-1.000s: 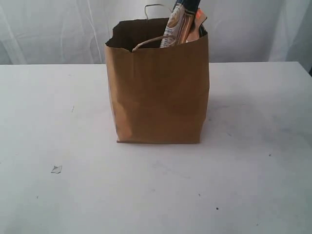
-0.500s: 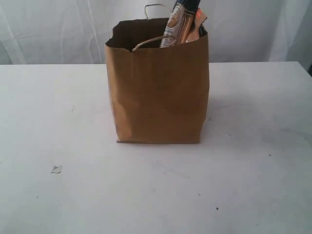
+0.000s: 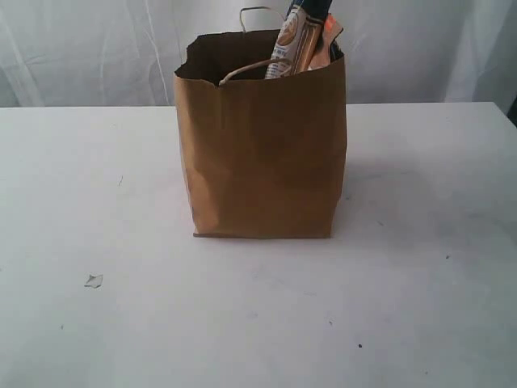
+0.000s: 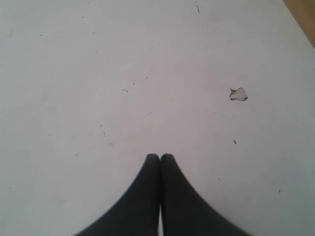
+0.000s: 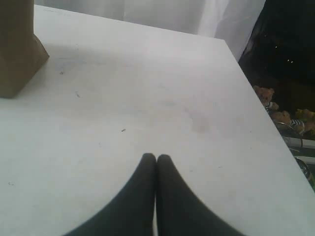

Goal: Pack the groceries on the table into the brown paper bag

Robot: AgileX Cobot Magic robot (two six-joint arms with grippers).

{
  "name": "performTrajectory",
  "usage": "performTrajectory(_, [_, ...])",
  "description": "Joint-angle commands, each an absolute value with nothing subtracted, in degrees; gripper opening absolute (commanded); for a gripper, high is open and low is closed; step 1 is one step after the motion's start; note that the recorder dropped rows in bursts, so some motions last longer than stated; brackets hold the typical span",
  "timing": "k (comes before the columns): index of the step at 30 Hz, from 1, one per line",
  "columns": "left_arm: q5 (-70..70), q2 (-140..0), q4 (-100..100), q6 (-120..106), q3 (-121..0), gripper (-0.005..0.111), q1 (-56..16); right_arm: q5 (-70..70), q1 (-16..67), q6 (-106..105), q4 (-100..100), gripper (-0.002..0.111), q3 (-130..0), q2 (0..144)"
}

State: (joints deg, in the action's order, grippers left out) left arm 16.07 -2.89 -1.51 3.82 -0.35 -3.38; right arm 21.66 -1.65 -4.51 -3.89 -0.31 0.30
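The tall kraft-brown paper bag [image 3: 262, 153] stood upright mid-table on the wide white tabletop [image 3: 420, 291]. A long dark-blue-and-white pasta packet [image 3: 291, 40] and an orange-labelled kraft pouch [image 3: 329, 36] poked above its rim (anything deeper was hidden). Bare surface lay open on every side, bar a small pale paper scrap [image 3: 94, 280] at the front left. The left gripper [image 4: 160, 157], fingertips pressed together and empty, hung near that scrap, well apart from the bag. The right gripper [image 5: 156, 157], likewise closed on nothing, hung off the bag's right, toward the table's edge.
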Motion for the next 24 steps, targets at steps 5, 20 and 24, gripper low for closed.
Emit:
performTrajectory(5, [17.4,-2.8,-1.7,3.6,0.0,0.0,-3.4,20.9,-2.0,-4.3,-4.2,0.0,0.0,0.0])
performTrajectory(20, [17.4,-2.8,-1.7,3.6,0.0,0.0,-3.4,20.9,-2.0,-4.3,-4.2,0.0,0.0,0.0])
performTrajectory(24, [17.4,-2.8,-1.7,3.6,0.0,0.0,-3.4,20.9,-2.0,-4.3,-4.2,0.0,0.0,0.0])
